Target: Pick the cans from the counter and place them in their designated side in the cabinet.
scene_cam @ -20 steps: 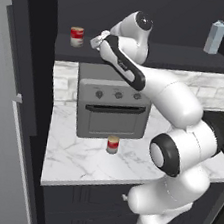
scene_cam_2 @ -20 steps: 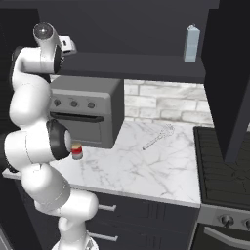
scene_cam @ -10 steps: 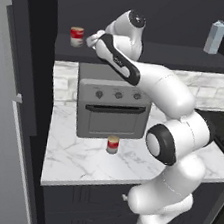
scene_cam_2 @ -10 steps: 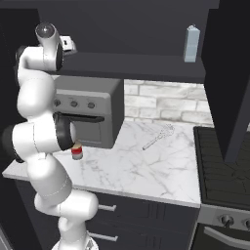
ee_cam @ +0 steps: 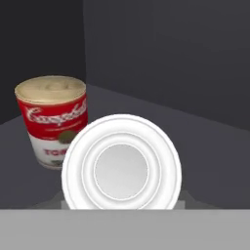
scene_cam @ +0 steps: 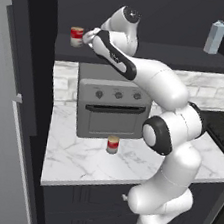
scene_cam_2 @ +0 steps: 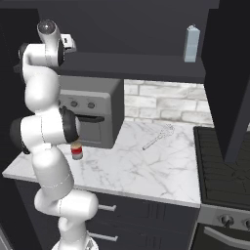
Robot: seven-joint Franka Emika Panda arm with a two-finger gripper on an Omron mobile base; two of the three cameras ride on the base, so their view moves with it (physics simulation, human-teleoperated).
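Observation:
The red and white can (scene_cam: 76,36) stands upright at the left end of the dark cabinet shelf (scene_cam: 157,57). My gripper (scene_cam: 87,36) hovers just to its right at shelf height, apart from it and holding nothing; it looks open. In the hand view the same can (ee_cam: 51,122) stands close by on the left, on the shelf board. The other can (scene_cam: 112,145), red with a tan band, stands on the marble counter (scene_cam: 76,164) in front of the toaster oven; from the right base it shows as the can (scene_cam_2: 76,151) beside my arm.
A grey toaster oven (scene_cam: 112,104) sits under the shelf. A pale carton (scene_cam: 215,37) stands at the shelf's right end. A metal utensil (scene_cam_2: 158,136) lies on the counter. The stove (scene_cam_2: 227,166) is to the right and the tall grey fridge (scene_cam: 2,119) to the left.
The hand has crept slightly left and up along the shelf toward the red and white can, and the upper arm has swung with it. Both cans stay put.

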